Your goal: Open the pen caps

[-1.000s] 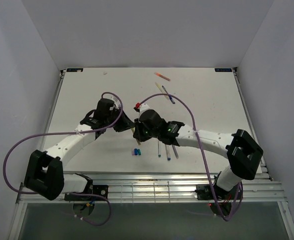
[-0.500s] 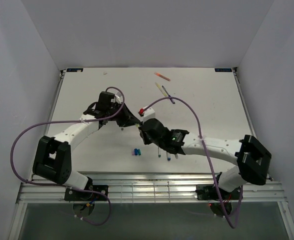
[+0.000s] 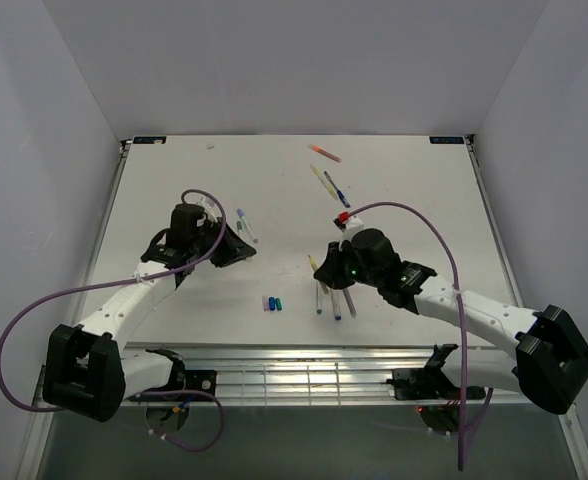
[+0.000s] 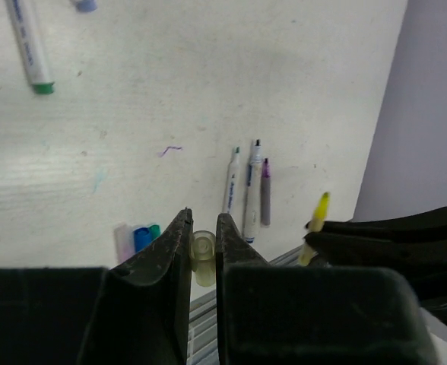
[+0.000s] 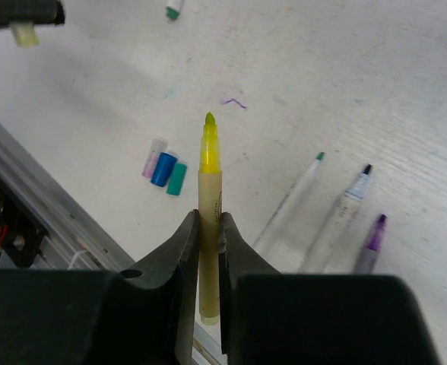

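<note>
My left gripper (image 3: 236, 250) (image 4: 203, 220) is shut on a pale yellow-white pen cap (image 4: 203, 257), held above the table. My right gripper (image 3: 320, 268) (image 5: 209, 220) is shut on the barrel of a yellow pen (image 5: 210, 194), whose bare yellow tip points away from the gripper. The two grippers are apart, left of centre and right of centre. Three loose caps, purple, blue and teal (image 3: 273, 302) (image 5: 163, 169), lie together on the table between them. Three uncapped pens (image 3: 334, 300) (image 4: 248, 190) lie side by side under the right gripper.
A white pen with a green end (image 3: 246, 224) (image 4: 27, 42) lies beyond the left gripper. An orange pen (image 3: 324, 153), a yellow pen (image 3: 320, 177) and a blue pen (image 3: 336, 190) lie at the far side. The table's metal front rail (image 3: 304, 360) runs along the near edge.
The grippers were close together at the table's middle. They have pulled apart, the left going left with the cap and the right going right with the yellow pen.
</note>
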`<state>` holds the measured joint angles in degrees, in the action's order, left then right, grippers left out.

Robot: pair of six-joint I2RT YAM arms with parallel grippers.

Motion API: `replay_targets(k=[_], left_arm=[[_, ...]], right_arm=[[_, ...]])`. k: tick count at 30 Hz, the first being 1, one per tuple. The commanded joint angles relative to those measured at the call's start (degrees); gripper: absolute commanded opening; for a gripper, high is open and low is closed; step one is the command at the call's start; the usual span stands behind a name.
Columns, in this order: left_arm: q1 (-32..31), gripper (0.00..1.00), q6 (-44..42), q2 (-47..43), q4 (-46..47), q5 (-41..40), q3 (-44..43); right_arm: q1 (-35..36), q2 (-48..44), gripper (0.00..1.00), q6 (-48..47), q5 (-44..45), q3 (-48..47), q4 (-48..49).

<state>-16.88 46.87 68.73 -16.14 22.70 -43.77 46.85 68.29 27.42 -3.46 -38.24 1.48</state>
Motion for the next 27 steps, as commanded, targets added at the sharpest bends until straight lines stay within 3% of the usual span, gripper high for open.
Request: replay_targets(k=[1, 15, 27], left_arm=[[-0.2, 0.0, -0.8, -3.1, -4.8, -3.5, 5.1], [-0.4, 0.0, 0.4, -4.0, 3.3, 2.4, 17.6], [-1.7, 0.21, 1.0, -2.4, 6.7, 3.0, 21.2]], right_arm=[[-2.5, -2.2, 0.08, -1.0, 7.4, -0.4, -6.5], [-9.9, -3.0, 0.08, -0.8, 9.0, 7.6, -8.4], [-12.1, -0.1, 0.08, -0.9, 8.8, 9.6, -8.0]])
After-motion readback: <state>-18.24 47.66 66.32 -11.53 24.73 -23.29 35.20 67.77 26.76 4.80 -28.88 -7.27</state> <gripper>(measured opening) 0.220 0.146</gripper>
